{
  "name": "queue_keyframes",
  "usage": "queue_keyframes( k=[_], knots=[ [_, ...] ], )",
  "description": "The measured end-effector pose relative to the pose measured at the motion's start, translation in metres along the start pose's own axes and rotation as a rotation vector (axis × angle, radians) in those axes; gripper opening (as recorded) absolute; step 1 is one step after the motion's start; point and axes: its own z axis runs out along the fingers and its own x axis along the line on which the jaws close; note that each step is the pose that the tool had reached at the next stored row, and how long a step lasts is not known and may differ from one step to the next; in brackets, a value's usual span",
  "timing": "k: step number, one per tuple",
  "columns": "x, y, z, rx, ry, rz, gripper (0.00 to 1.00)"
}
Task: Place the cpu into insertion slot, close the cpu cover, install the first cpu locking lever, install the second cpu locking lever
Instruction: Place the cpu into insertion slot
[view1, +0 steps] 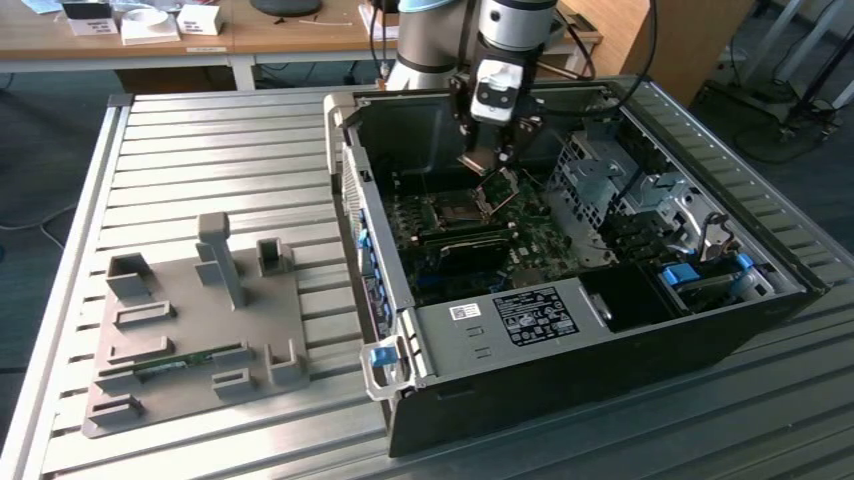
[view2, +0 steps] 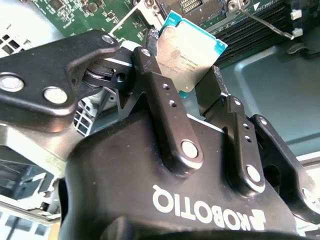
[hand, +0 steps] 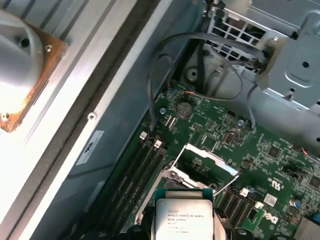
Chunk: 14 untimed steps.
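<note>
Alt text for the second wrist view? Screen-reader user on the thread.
The gripper is shut on the cpu, a silvery square chip with a teal edge, its black fingers pressing opposite sides. Beyond it lie a green motherboard and long black memory slots.

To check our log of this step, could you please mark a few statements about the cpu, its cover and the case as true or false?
1. The gripper clamps the cpu between its fingers. True.
2. The cpu is seated in the insertion slot. False: it is held above the motherboard, clear of the slot.
3. The cpu cover stands raised open. True.
4. The computer case is closed by a side panel. False: it lies open, and the motherboard shows inside.
</note>
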Motion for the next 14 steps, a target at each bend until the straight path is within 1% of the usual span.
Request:
queue_keyframes(
  k=[14],
  knots=[
    [0.0,0.0,0.0003,-0.0019,-0.0119,0.139,0.54]
  ],
)
